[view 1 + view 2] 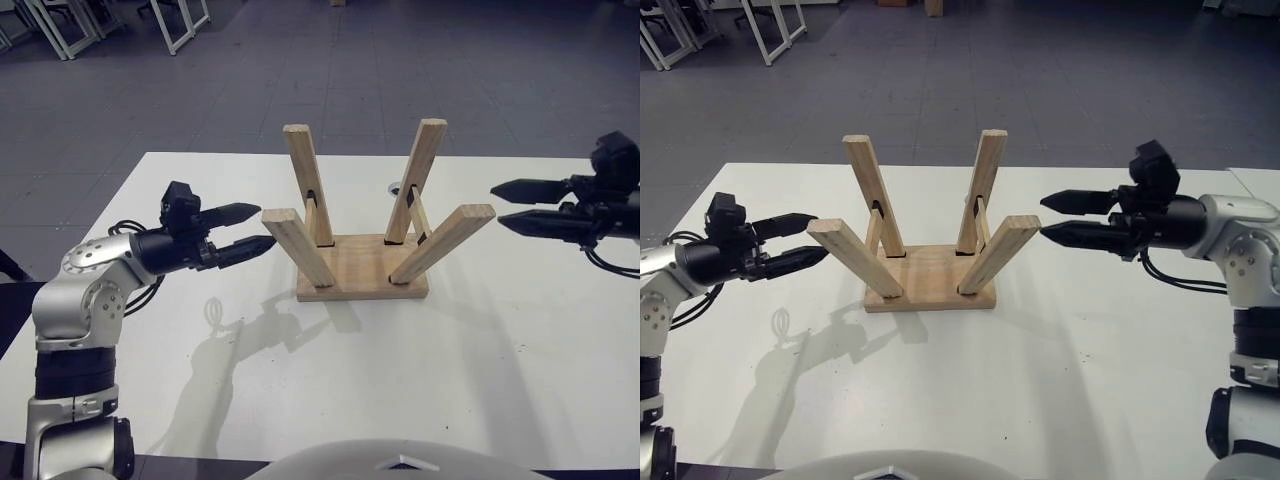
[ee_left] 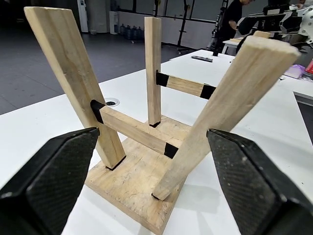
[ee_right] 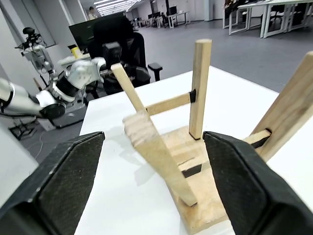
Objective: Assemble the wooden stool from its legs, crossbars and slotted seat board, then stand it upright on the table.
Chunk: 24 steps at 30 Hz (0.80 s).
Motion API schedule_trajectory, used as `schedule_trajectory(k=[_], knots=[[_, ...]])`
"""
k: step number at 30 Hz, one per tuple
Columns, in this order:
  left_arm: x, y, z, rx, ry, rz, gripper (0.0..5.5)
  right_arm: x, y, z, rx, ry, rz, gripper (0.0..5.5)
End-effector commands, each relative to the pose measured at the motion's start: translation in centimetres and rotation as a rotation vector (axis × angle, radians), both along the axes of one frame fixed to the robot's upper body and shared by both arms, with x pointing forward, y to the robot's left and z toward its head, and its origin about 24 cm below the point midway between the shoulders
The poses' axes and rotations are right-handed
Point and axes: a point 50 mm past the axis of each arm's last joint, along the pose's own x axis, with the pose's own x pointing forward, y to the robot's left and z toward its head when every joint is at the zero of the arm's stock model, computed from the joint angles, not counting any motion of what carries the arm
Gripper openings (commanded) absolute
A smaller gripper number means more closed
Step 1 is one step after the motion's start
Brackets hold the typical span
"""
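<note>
While the stool (image 1: 360, 262) sits legs-up on the table (image 1: 500, 380), left claw (image 1: 266, 224), right claw (image 1: 495, 204) flanking — both wide.

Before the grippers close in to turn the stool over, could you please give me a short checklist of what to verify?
1. Four legs seated in the seat board: ok.
2. Crossbars joined between the legs: ok; how tight the joints are, cannot tell.
3. Left gripper open, level with the near leg's top: ok.
4. Right gripper open on the opposite side: ok.
5. Standing upright on the table: not ok; the seat board lies flat, legs pointing up.
</note>
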Motion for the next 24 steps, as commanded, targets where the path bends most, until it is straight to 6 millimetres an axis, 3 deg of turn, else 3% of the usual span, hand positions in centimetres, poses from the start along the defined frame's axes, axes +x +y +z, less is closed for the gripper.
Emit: schedule_trajectory(k=[1, 7, 13, 17, 21, 24], knots=[[-0.1, 0.4, 0.0, 0.069, 0.037, -0.056, 4.07, 0.5, 0.5, -0.1, -0.042, -0.024, 0.036, 3.73], [-0.7, 0.9, -0.1, 0.146, 0.088, -0.128, 4.07, 1.6, 2.1, -2.0, -0.089, -0.002, 0.120, 3.73], [0.2, -1.6, 1.5, 0.045, 0.022, -0.163, 4.07, 2.7, 3.5, -2.7, -0.095, -0.032, 0.184, 3.73], [0.6, -3.1, 1.2, 0.007, 0.024, -0.194, 4.07, 3.1, 3.9, -3.0, -0.103, -0.050, 0.203, 3.73], [0.5, -3.9, 0.8, -0.025, 0.055, -0.222, 3.47, 3.7, 4.1, -3.4, -0.118, -0.059, 0.215, 3.73], [0.8, -4.4, 1.1, -0.067, 0.054, -0.242, 2.95, 4.3, 4.1, -3.6, -0.111, -0.060, 0.208, 3.16]])
